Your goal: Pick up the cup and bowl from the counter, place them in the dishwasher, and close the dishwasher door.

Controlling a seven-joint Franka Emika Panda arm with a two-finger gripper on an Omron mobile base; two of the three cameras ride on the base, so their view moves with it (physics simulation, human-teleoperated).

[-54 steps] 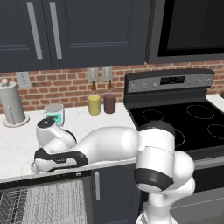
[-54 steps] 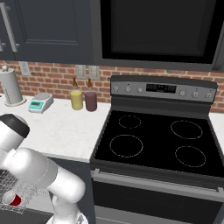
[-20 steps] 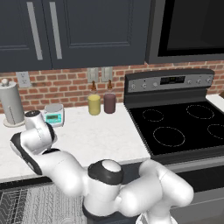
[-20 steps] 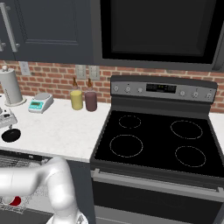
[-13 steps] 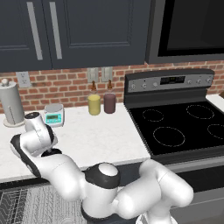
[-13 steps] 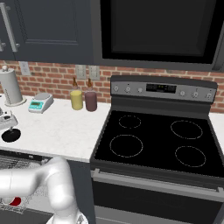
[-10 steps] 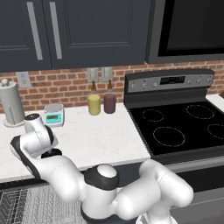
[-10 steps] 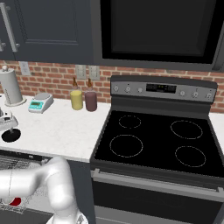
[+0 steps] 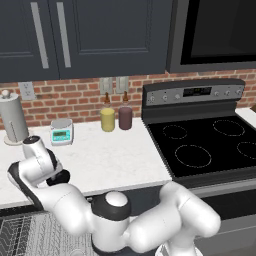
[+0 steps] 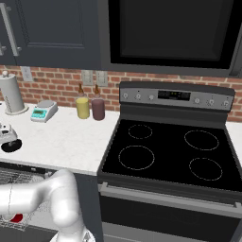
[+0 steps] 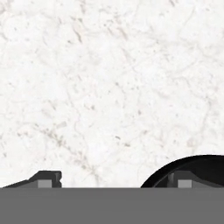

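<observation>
Room, left base view: a rendered kitchen with dark upper cabinets (image 9: 100,35), a red brick backsplash (image 9: 75,97) and a white marbled counter (image 9: 110,160) beside a black stove top (image 9: 205,145).
Back of counter, left base view: a paper towel roll (image 9: 14,122), a small teal kitchen scale (image 9: 61,132), a yellow canister (image 9: 107,119) and a maroon canister (image 9: 125,117) stand along the wall.
Arm, left base view: the white arm bends low across the front and reaches up to the counter's left part; the wrist hides the gripper's tips.
Bowl, left base view: a dark shape (image 9: 60,177) peeks out right beside the wrist, on the counter; it is probably the black bowl, though most of it is covered.
Dishwasher, left base view: the grey wire rack (image 9: 30,235) shows at lower left, below the counter edge.
Counter, right base view: the same worktop runs left of the stove, with the bowl (image 10: 10,145) near its left front edge and the hand just above it, touching or nearly so.
Cup, right base view: the red cup (image 10: 16,218) sits in the dishwasher (image 10: 21,182) rack at the lower left.
Gripper, hand view: the gripper (image 11: 116,180) looks straight down at marbled stone, its jaws spread wide and holding nothing.
Fingertips, hand view: one fingertip (image 11: 46,178) is over bare counter; the other overlaps the bowl's rim at lower right.
</observation>
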